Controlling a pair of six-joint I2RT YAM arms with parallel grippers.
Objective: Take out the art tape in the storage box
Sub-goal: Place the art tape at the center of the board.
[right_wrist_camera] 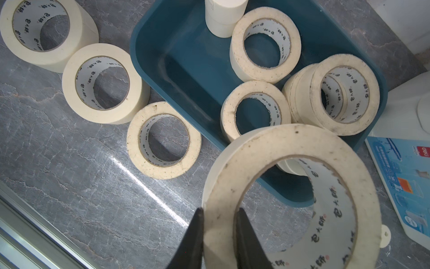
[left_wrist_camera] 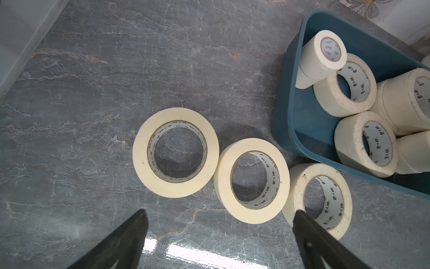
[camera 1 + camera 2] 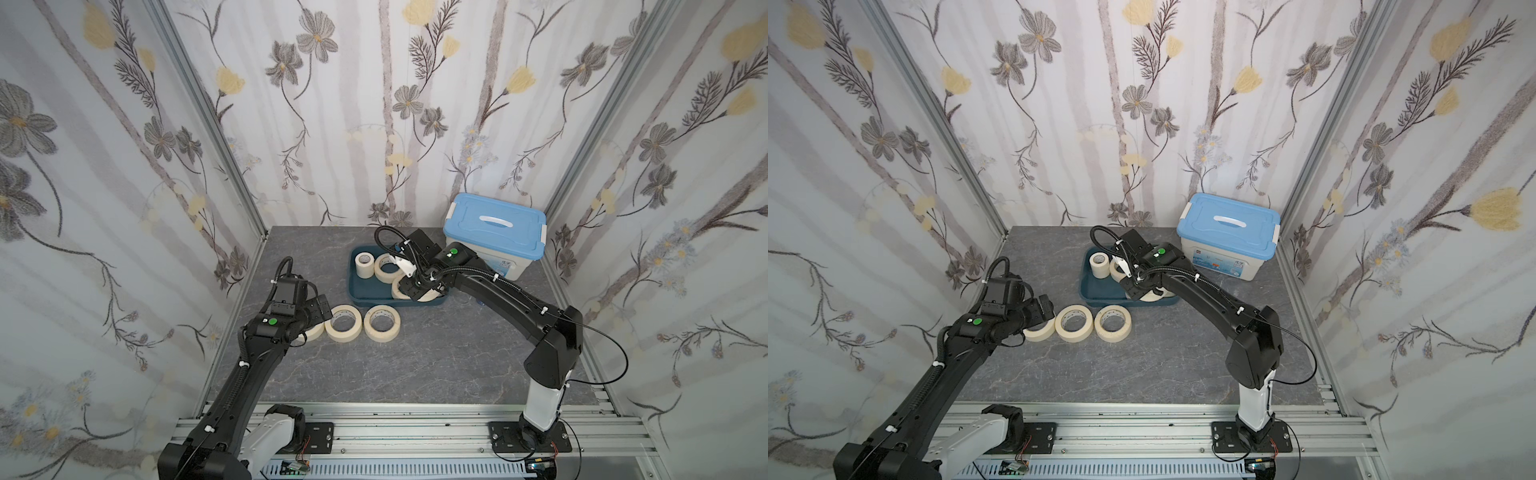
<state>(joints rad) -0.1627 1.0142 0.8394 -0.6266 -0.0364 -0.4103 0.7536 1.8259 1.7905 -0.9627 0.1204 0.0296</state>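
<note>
At the left side of the grey table [image 3: 415, 365], my left gripper [image 2: 218, 235] hangs with its jaws spread wide and empty over three tape rolls [image 3: 343, 323] lying flat in a row just outside the box. Beyond them, my right gripper [image 1: 218, 233] is pinched on the wall of one large roll [image 1: 290, 198], one finger inside the ring, holding it above the near rim of the teal box [image 1: 162, 46]. More rolls [image 1: 265, 44] sit deeper in the box, a small one [image 3: 364, 263] at its far corner. As I judge it, I should keep the roll level, clear the rim, and set it beside the row without knocking it.
</note>
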